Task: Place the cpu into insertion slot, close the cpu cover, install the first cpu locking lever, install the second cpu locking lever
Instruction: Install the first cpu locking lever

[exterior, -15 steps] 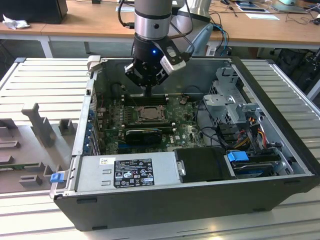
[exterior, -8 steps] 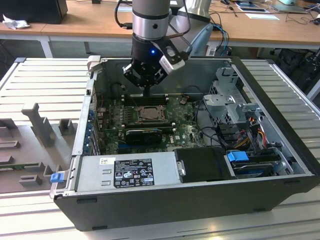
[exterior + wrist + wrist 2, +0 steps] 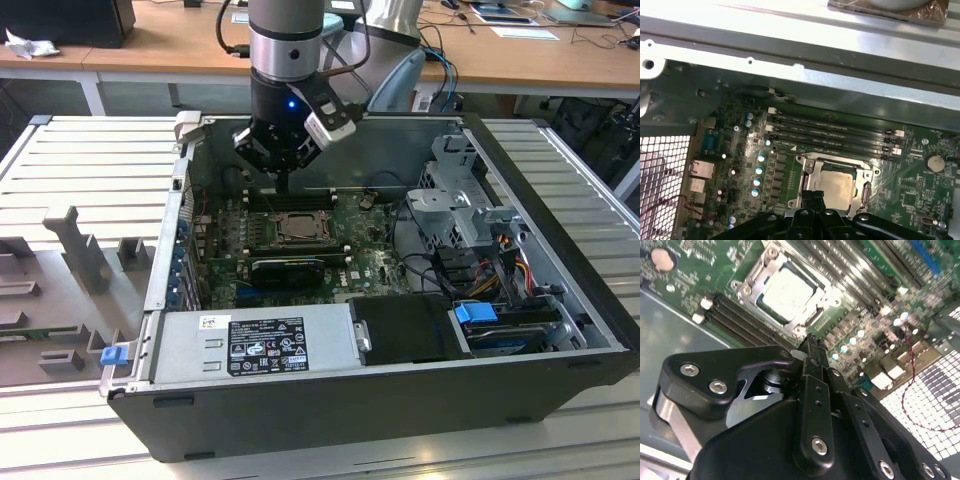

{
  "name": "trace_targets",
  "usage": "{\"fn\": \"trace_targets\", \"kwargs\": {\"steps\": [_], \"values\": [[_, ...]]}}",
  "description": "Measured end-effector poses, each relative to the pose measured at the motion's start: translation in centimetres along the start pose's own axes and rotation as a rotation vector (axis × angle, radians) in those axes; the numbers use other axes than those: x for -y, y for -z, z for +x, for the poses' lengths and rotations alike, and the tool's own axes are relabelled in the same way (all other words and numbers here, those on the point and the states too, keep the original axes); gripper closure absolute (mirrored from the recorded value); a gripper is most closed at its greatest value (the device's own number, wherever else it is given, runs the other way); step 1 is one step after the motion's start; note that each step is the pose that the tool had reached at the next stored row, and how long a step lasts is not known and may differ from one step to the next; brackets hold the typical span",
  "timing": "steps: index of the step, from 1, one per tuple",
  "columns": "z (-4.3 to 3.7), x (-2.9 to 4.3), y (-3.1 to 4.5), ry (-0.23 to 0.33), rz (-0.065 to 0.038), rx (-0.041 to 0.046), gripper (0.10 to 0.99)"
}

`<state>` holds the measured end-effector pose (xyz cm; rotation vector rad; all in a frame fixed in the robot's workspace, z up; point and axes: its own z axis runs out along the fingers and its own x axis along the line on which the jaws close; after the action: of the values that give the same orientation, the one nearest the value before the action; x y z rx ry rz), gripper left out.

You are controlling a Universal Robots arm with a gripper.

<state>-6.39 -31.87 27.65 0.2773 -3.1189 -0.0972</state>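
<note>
At the front of the open computer case (image 3: 400,410) lies the grey power supply (image 3: 260,343), then a long black card (image 3: 288,268). Past it the cpu (image 3: 298,228) sits flat in the insertion slot (image 3: 811,317), with the cpu cover (image 3: 751,277) lying down around its pale face. The pincer (image 3: 285,178) hangs just above the slot's far edge, fingertips pressed together and holding nothing. Black memory slots (image 3: 830,131) run beyond, and the slatted counter (image 3: 90,170) carries the case.
</note>
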Motion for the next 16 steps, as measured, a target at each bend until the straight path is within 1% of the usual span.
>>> {"fn": "trace_targets", "kwargs": {"steps": [1, 3, 4, 5, 6, 10, 13, 15, 16], "values": [[0.03, 0.0, -0.02, 0.004, -0.005, 0.0014, 0.98], [0.18, -0.03, -0.07, 0.016, -0.008, 0.0132, 0.98], [0.63, -0.1, -0.13, 0.016, -0.011, 0.0155, 0.98], [0.88, -0.15, -0.16, 0.016, -0.012, 0.0161, 0.98], [0.96, -0.17, -0.2, 0.011, -0.012, 0.0166, 0.98], [1.0, -0.16, -0.39, -0.041, -0.012, 0.0199, 0.98], [1.0, -0.14, -0.63, -0.092, -0.011, 0.0235, 0.98], [1.05, -0.18, -0.83, -0.106, -0.011, 0.0246, 0.98], [1.23, -0.21, -0.88, -0.107, -0.011, 0.0245, 0.98]]}}
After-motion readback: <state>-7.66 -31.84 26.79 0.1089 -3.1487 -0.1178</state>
